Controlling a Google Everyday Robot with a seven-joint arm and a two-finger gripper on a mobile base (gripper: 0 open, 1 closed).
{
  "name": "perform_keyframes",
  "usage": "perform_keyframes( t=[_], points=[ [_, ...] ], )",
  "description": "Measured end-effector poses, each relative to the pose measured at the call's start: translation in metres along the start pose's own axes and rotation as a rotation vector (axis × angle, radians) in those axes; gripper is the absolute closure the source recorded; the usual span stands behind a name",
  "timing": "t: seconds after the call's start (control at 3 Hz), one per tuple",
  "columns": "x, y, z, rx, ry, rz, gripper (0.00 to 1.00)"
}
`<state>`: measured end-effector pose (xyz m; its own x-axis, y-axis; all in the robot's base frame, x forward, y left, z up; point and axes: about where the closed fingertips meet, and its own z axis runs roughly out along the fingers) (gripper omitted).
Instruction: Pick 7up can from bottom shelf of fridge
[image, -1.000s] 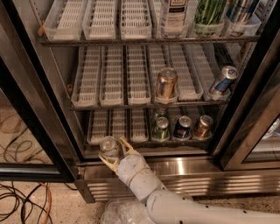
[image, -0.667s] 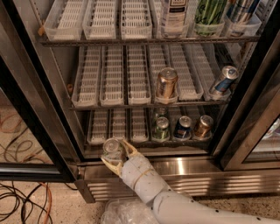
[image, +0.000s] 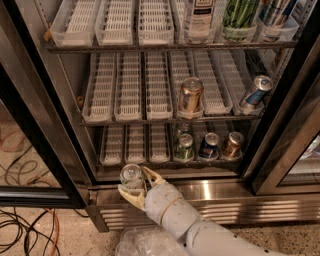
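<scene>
My hand (image: 133, 181) is clenched round the 7up can (image: 131, 173), with one cream finger (image: 152, 175) at the can's right and the other (image: 128, 196) below it. The can is outside the fridge (image: 240, 201), just in front of the left end of the bottom shelf (image: 135, 145) and above the louvred steel base.

On that shelf, to the right of my hand, a green can (image: 184, 148), a blue can (image: 208, 145) and a copper-coloured can (image: 232, 144) stand side by side at the front, with one more can (image: 183, 130) behind the green one. All are well clear of my grip. One rack up there is a brown-gold can (image: 190, 95) standing upright and a blue-and-silver can (image: 255, 91) leaning at the right end. On the top rack I see a bottle (image: 200, 15) and other drinks. The white lanes at the left of all three racks hold nothing I can see.

The black door frame (image: 37, 120) runs diagonally at my left. The floor (image: 75, 240) is speckled, with black and orange cables (image: 25, 230) lying on it at the left, and crumpled clear plastic (image: 145, 245) sits beside my arm.

The can's shiny top faces up toward the camera, so its long axis is tipped toward the camera.
</scene>
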<state>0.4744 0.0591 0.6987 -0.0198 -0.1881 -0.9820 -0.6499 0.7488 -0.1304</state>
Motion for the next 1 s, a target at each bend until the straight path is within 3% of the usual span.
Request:
perform_keyframes(
  t=[0.33,0.67,1.0],
  points=[
    [-0.003,0.004,-0.013,-0.008,0.01,0.011,1.0],
    [-0.013,0.016,-0.037,0.021,0.019,0.011,1.0],
    [-0.013,0.016,-0.037,0.021,0.019,0.011,1.0]
  ],
)
